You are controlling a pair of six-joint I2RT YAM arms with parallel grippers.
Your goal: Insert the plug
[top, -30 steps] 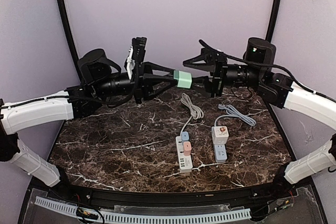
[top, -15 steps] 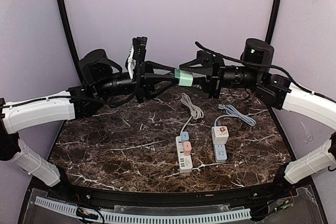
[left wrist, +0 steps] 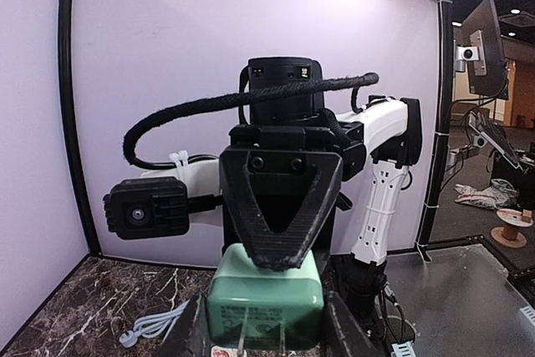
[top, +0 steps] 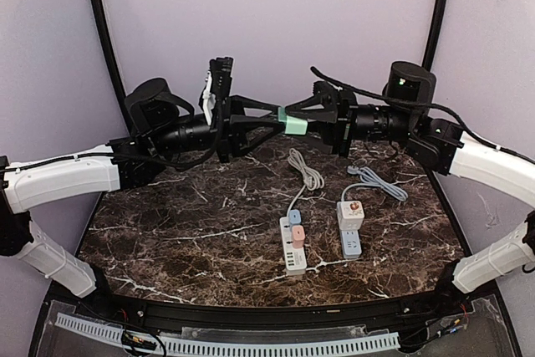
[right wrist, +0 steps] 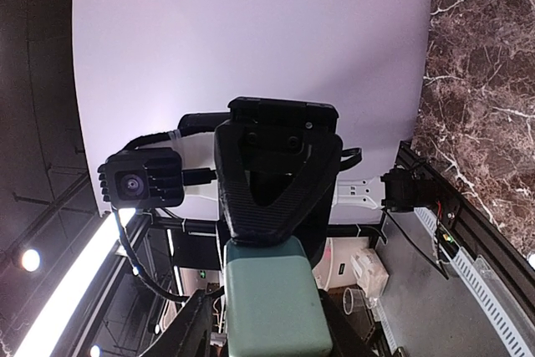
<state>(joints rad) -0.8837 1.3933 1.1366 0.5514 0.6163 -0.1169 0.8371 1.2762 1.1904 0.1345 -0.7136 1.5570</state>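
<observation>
Plug in mid-air: I have the green plug [top: 293, 124] raised well above the worktop [top: 184, 232], between the left gripper [top: 282, 121] and the right gripper [top: 308, 123], and only the left jaws are clenched on it, the right jaws still closing around it. I judge insertion not yet begun, since the plug is well apart from the power strips [top: 292, 250] lying below. It is a pale mint block with rounded corners, its metal pins [left wrist: 242, 341] showing in the left wrist view.

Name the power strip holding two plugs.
The white power strip on the left, with a blue plug and a pink plug; the grey-blue power strip carries one white cube plug.
</observation>
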